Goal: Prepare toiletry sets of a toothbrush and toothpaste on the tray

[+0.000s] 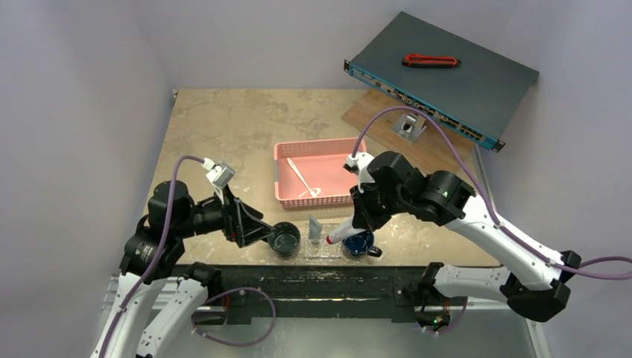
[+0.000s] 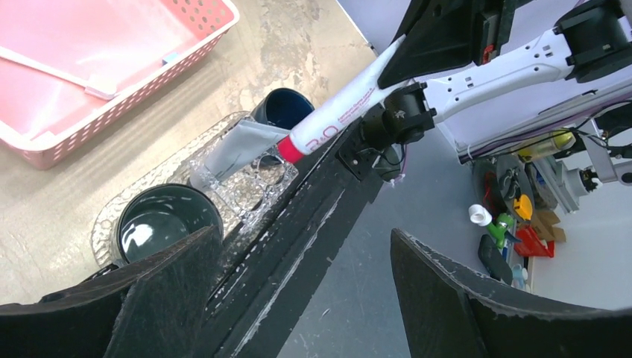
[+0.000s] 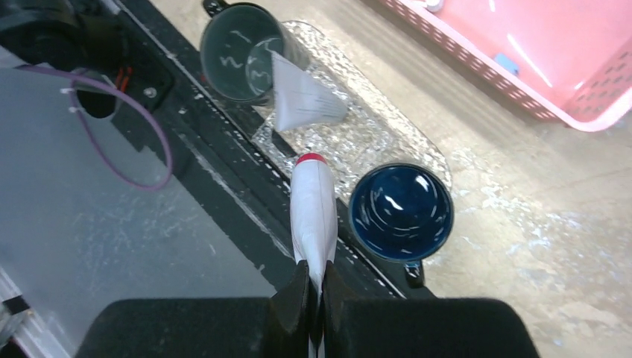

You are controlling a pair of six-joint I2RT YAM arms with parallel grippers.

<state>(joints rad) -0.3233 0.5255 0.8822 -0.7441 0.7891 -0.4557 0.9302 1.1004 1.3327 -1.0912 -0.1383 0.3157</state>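
The right gripper pinches the toothpaste by its tail, cap hanging down just beside the blue mug on the tray, likely for dropping in, while the left gripper gapes empty.

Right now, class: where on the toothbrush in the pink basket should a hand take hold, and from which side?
Take the slim handle near its middle, coming straight down from above. The toothbrush lies flat and diagonal on the floor of the basket, whose raised walls likely block a sideways approach. Close across the handle, not along it.
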